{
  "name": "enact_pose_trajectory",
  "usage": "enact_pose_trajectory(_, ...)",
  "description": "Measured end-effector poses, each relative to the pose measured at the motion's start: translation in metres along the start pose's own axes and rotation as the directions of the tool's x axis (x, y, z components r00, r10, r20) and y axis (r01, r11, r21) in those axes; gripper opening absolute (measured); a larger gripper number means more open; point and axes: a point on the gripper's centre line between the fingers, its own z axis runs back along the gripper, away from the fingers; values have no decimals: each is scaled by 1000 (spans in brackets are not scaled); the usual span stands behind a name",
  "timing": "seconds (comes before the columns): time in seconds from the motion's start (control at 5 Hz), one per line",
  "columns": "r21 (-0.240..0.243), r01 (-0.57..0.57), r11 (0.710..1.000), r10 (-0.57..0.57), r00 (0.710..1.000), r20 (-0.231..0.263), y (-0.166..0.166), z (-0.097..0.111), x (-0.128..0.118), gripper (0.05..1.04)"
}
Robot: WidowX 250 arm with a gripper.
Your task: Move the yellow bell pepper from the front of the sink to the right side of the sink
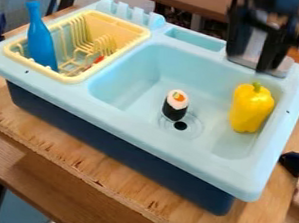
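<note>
The black gripper (249, 59) hangs over the back right of the light blue toy sink (129, 104), its fingers apart with nothing between them. Below it and slightly right, a yellow bell pepper (251, 109) stands at the basin's right side, stem up. A sushi roll (176, 105) with a white and orange top and dark wrap sits beside the drain hole. At the left, a blue bottle (41, 39) leans in the yellow dish rack (68, 79), where a small red item (98, 59) also lies.
The faucet base (279, 71) rises at the sink's back right rim, just behind the basin. The sink stands on a wooden board (99, 171). A dark object (296, 164) is at the right edge.
</note>
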Motion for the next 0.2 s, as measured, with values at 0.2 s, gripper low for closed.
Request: enact_pose_trajectory(0.2, -5, 13, 1000, -13, 997, 76, -1, 39, -24, 1004)
